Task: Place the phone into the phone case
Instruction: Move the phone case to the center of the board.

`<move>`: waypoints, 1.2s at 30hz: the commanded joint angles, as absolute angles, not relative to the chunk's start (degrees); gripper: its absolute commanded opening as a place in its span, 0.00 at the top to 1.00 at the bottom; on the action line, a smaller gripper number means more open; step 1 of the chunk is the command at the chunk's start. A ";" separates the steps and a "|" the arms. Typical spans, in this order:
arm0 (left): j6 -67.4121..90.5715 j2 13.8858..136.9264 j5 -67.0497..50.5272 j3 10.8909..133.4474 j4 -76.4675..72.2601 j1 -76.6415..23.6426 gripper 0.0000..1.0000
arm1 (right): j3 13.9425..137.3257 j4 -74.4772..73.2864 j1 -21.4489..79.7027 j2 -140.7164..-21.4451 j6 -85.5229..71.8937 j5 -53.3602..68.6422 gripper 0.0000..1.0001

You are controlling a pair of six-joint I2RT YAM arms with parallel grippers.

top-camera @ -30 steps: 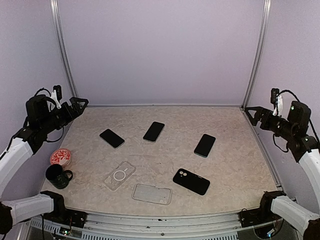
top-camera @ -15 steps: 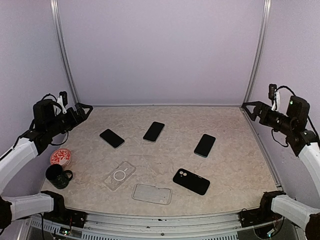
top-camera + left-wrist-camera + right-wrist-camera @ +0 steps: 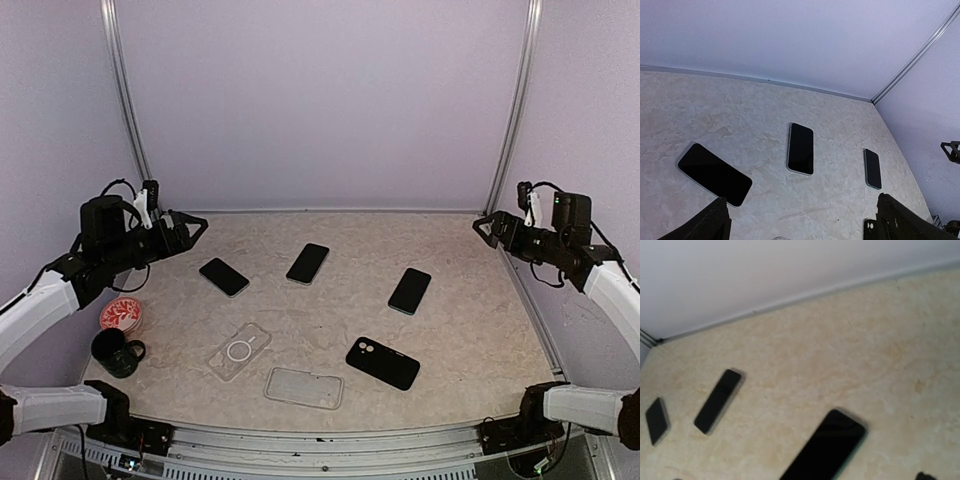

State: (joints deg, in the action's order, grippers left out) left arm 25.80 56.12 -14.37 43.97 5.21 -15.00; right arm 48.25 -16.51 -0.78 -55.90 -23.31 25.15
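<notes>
Three dark phones lie face up across the middle of the table: a left phone (image 3: 224,277) (image 3: 715,174), a middle phone (image 3: 308,263) (image 3: 800,155) and a right phone (image 3: 410,290) (image 3: 827,450). Nearer the front lie a clear phone case with a ring (image 3: 239,351), a plain clear case (image 3: 304,387) and a black case (image 3: 383,362). My left gripper (image 3: 190,228) (image 3: 802,200) hangs open above the table's far-left corner, aimed at the phones. Over the far-right edge my right gripper (image 3: 485,228) hovers open, empty, its fingers almost out of its wrist view.
A dark mug (image 3: 115,352) and a red-and-white coaster (image 3: 122,314) sit at the left edge. Metal posts (image 3: 512,110) and purple walls enclose the back and sides of the table.
Both arms have swung inward from the side walls toward the table, the left one rightward and the right one leftward. Both grippers stayed open. Phones and cases have not moved.
</notes>
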 commanded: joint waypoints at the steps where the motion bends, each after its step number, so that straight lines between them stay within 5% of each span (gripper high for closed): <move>1: 23.84 55.99 -12.39 43.51 6.16 -19.05 0.01 | 47.90 -19.08 2.04 -59.02 -21.84 22.47 0.01; 36: 33.82 67.13 1.64 43.35 9.98 -28.39 0.01 | 48.25 -21.34 20.17 -67.44 -16.82 10.73 0.01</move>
